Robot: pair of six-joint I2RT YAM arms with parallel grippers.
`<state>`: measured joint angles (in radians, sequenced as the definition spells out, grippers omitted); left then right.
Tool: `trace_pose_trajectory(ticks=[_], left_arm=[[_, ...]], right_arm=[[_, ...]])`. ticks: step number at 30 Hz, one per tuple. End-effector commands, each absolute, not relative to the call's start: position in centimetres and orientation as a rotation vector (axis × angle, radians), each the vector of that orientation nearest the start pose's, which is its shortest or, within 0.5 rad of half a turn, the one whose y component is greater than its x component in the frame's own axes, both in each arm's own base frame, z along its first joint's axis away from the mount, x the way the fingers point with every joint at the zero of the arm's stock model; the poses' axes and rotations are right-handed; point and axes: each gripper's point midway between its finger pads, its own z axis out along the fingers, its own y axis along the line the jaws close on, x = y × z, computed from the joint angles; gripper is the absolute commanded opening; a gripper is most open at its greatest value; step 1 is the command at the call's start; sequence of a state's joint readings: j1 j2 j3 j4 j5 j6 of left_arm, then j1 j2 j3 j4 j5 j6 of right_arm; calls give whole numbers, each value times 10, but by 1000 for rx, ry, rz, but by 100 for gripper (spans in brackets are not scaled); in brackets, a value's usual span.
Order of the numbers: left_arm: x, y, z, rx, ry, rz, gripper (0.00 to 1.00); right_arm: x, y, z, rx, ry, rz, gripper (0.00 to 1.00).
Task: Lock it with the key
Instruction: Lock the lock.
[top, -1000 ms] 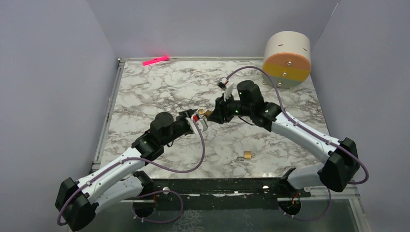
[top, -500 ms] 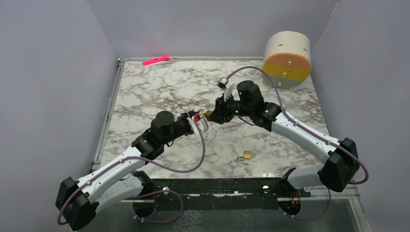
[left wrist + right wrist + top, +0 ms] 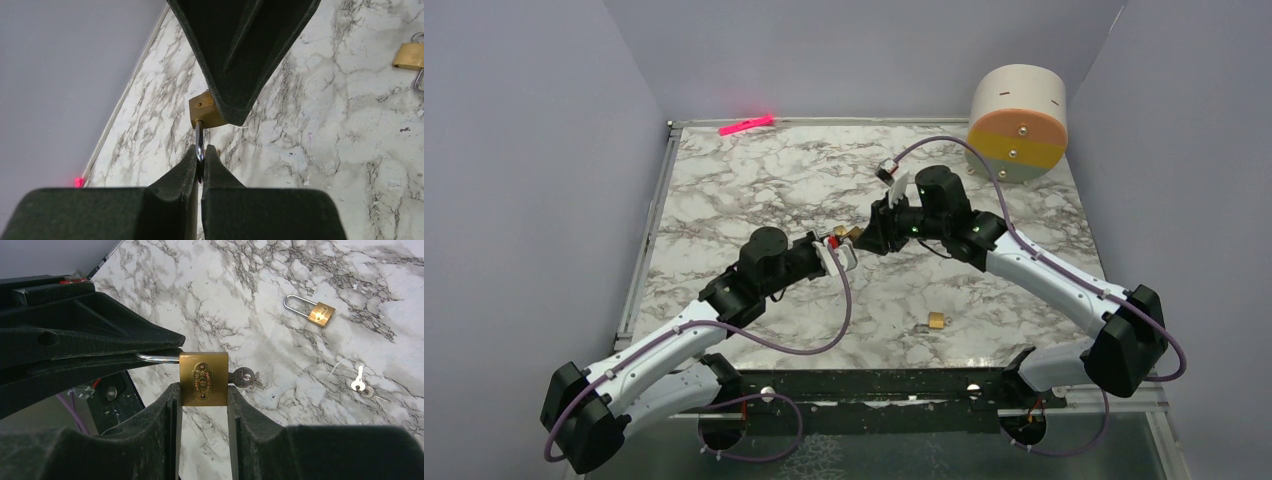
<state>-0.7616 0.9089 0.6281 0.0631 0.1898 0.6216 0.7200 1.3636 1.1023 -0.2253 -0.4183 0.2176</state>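
Note:
My right gripper (image 3: 204, 390) is shut on the body of a small brass padlock (image 3: 204, 376) and holds it above the marble table. A small silver key (image 3: 244, 377) sticks out of the padlock's keyhole end, on the right in the right wrist view. The padlock's silver shackle (image 3: 157, 358) runs left into my left gripper (image 3: 199, 150), which is shut on it. In the left wrist view the padlock (image 3: 204, 109) sits just past the fingertips. In the top view both grippers meet at the padlock (image 3: 849, 234) mid-table.
A second brass padlock (image 3: 320, 313) lies on the marble, also in the top view (image 3: 937, 321). Another loose key (image 3: 358, 385) lies near it. A cream, yellow and orange cylinder (image 3: 1017, 122) stands at the back right. A pink object (image 3: 746, 124) lies at the back edge.
The left arm has edged slightly toward the right gripper. The left gripper has closed on the shackle; the right grip is unchanged.

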Motion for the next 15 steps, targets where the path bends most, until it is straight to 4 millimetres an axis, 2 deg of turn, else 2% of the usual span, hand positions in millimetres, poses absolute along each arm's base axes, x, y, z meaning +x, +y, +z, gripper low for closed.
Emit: trace_pose_trajectory(ticks=[1,3,5,8,10,11,12,13,15], left_arm=[[245,-251,238,1235,1287,-293,0],[245,-252,240,1231,1283,-297,0],[246,-252,243,1218,1279,-300,0],[248,-251,248,1190,1294,-300,0],[249,-251,249,1183,1302,-301,0],[249,-251,249,1181,1303,-304,0],[248,-251,249,1178,1304,-307,0],[248,-251,249,1173,1304,-307,0],[248,-251,249,1163,1308,-316,0]], right_arm=[[253,329,233,-821,1955,1004,22],[255,328,233,-812,1953,989,26],[258,326,236,-804,1945,968,36],[265,319,239,-766,1940,906,60],[270,313,243,-734,1924,867,70],[271,310,246,-719,1910,854,78],[272,308,251,-704,1890,843,93],[273,305,257,-690,1868,834,99],[276,297,269,-651,1833,801,100]])
